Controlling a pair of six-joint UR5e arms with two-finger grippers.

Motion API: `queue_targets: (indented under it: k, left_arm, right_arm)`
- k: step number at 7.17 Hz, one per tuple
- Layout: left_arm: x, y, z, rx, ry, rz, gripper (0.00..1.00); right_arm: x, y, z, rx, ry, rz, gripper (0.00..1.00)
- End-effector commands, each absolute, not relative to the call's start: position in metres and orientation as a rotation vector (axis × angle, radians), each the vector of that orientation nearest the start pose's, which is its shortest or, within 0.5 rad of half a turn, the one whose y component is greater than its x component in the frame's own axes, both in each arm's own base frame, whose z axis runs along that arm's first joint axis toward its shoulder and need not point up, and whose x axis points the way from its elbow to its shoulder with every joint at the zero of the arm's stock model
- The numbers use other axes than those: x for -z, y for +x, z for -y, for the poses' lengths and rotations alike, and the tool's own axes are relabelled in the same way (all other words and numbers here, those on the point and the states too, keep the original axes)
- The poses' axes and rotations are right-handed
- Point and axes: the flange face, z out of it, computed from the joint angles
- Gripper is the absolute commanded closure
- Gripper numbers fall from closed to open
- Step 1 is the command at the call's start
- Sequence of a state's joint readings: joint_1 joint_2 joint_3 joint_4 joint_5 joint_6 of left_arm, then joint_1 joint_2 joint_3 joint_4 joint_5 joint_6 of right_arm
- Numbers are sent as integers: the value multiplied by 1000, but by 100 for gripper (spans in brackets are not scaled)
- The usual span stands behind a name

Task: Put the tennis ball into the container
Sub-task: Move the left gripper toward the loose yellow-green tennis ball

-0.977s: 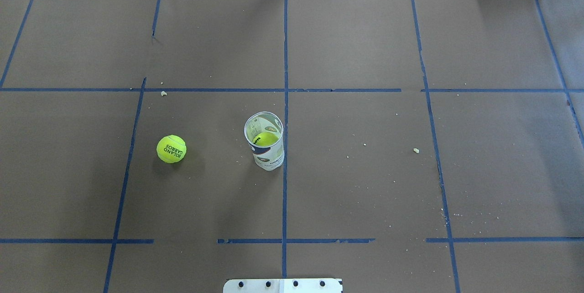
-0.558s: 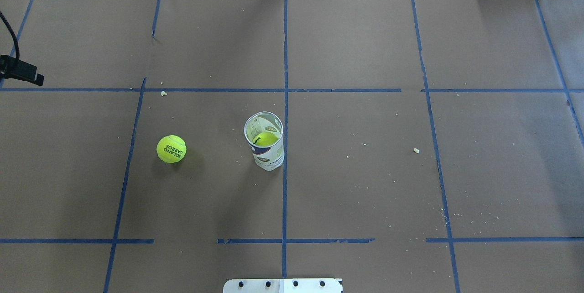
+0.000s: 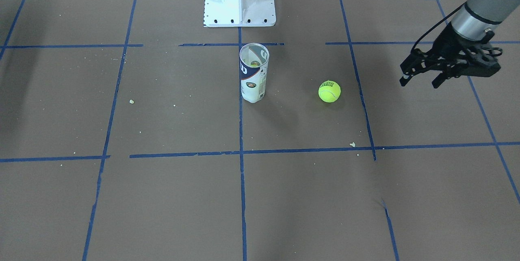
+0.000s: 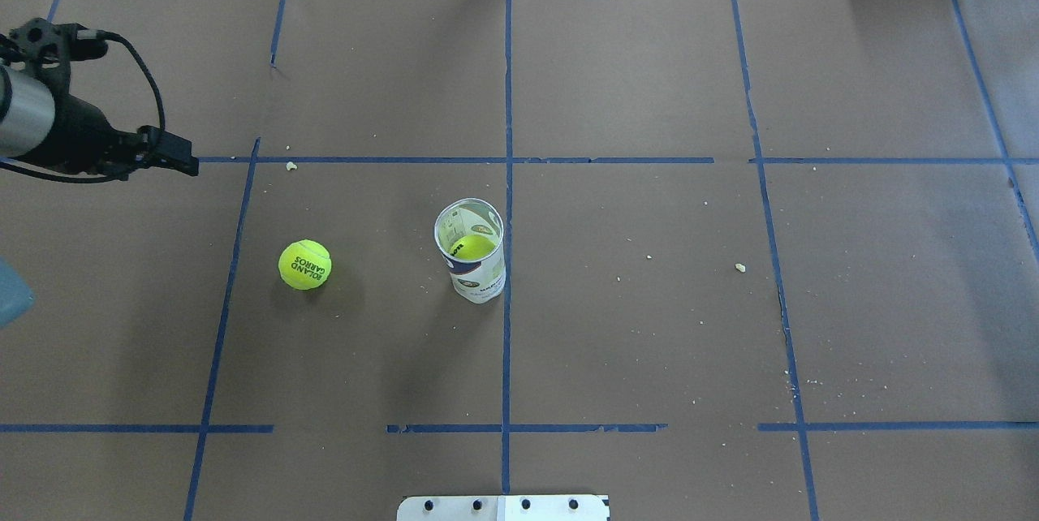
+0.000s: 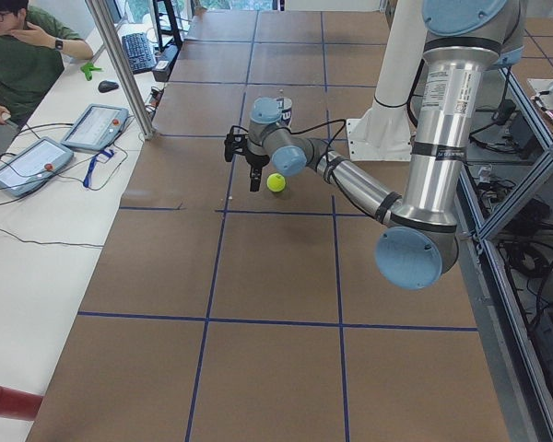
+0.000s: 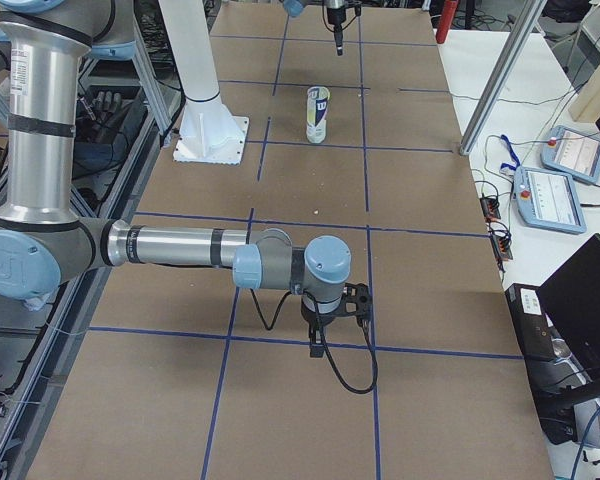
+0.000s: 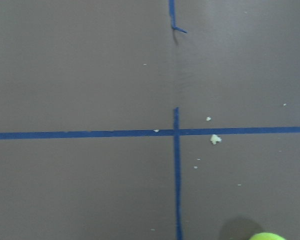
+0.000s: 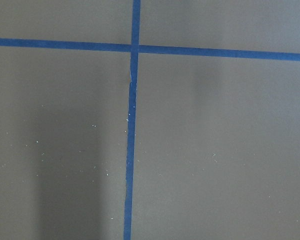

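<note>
The bright yellow-green fuzzy tennis ball [image 4: 304, 264] is seen lying loose, well apart from the upright white-and-navy tube container [image 4: 480, 282] (a second ball [image 4: 472, 246] inside is shown only overhead). Farther off, the black left gripper [image 3: 419, 83] is held wide open and empty: approach is judged in hand, and descent over the ball is called for. How the right gripper [image 6: 318, 346] stands cannot be told.

1. Tennis balls: two. One tennis ball [image 4: 304, 264] lies loose on the counter [image 4: 649, 359], left of centre in the overhead view. The second ball [image 4: 472, 246] sits inside the tube.
2. Container [image 4: 482, 284]: one, upright, just left of centre.
3. Claws: two. The left claw [image 3: 419, 83] is at the upper right of the front-facing view. The right claw [image 6: 318, 340] is at lower centre of the right-side view.
4. Tablets: two, at the left-side view's left edge: the nearer tablet [image 5: 28, 166] and the farther tablet [image 5: 96, 127].
</note>
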State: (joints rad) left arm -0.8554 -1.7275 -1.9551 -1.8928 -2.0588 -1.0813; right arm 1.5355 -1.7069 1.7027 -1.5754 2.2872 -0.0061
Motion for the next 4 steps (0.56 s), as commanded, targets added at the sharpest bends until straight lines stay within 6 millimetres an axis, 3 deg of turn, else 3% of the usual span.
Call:
queue_targets:
  k: [1,4]
  left_arm:
    - [-344,342,442,159,153,-949,0]
    - [-357,387,429,192,143,-898,0]
  right_arm:
    - [-661,53,436,37,-18,716,0]
    - [-661,53,435,36,-19,716,0]
